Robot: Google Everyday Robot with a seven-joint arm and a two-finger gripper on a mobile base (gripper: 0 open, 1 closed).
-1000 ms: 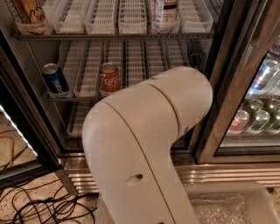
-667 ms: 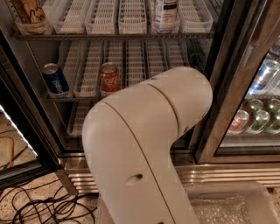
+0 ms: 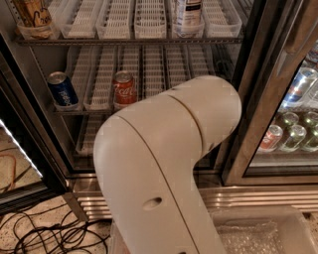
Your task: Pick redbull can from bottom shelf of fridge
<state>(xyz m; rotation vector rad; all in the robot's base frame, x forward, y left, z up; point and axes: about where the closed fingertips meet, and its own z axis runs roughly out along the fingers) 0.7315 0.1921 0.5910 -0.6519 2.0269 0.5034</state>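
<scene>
My big white arm [image 3: 164,163] fills the middle of the camera view and reaches into the open fridge [image 3: 238,124]. The gripper is hidden behind the arm's elbow, somewhere low inside the fridge. The redbull can is not visible; it is hidden or out of view. Only a strip of the bottom shelf [image 3: 90,135] shows to the left of the arm, a white slotted lane tray with nothing on the part I can see.
The middle rack holds a dark-blue Pepsi can [image 3: 63,90] and a red Coke can [image 3: 124,89]. A bottle [image 3: 188,15] and a brown item [image 3: 32,17] stand on the upper rack. The neighbouring cooler [image 3: 293,134] is packed with cans. Cables [image 3: 44,233] lie on the floor at the left.
</scene>
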